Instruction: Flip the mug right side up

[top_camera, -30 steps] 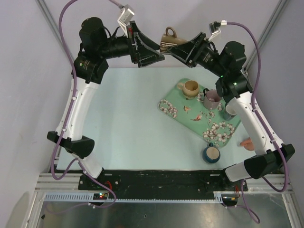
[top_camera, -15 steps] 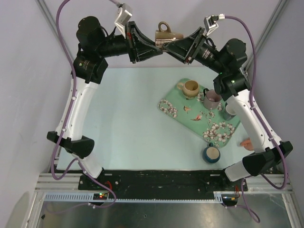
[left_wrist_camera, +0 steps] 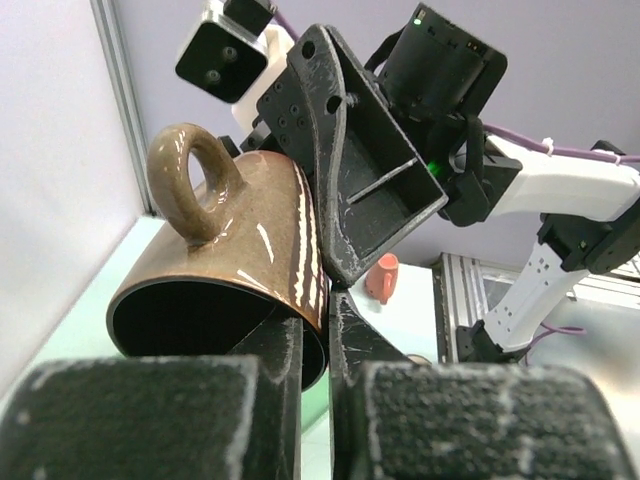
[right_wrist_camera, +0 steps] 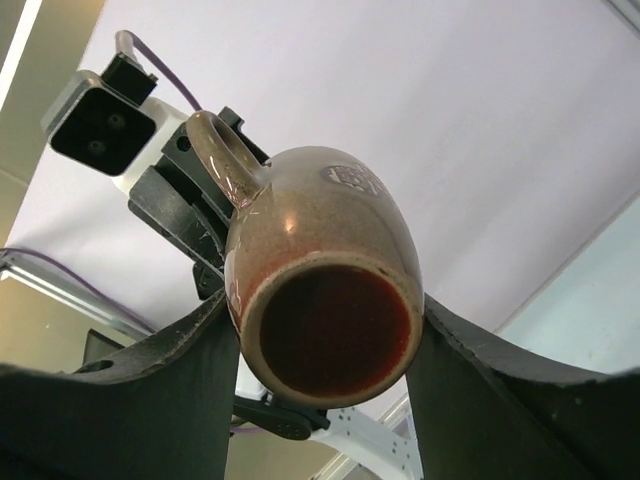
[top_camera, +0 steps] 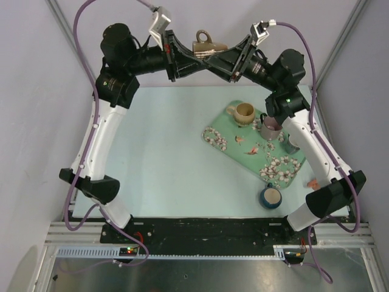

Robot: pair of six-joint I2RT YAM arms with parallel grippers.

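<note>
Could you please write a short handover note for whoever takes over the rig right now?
Left gripper: shut on the rim of the mug.
Right gripper: clamped across the mug's body.
Mug: in the air between both arms, on its side, handle up, mouth toward the left arm.
Done: lifted, gripped by both.
To do: turn its mouth up, set it down, release.

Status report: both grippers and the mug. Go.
Left gripper shut on mug rim. Right gripper clamped round its body. Aloft, on its side. Nothing else touching it.
</note>
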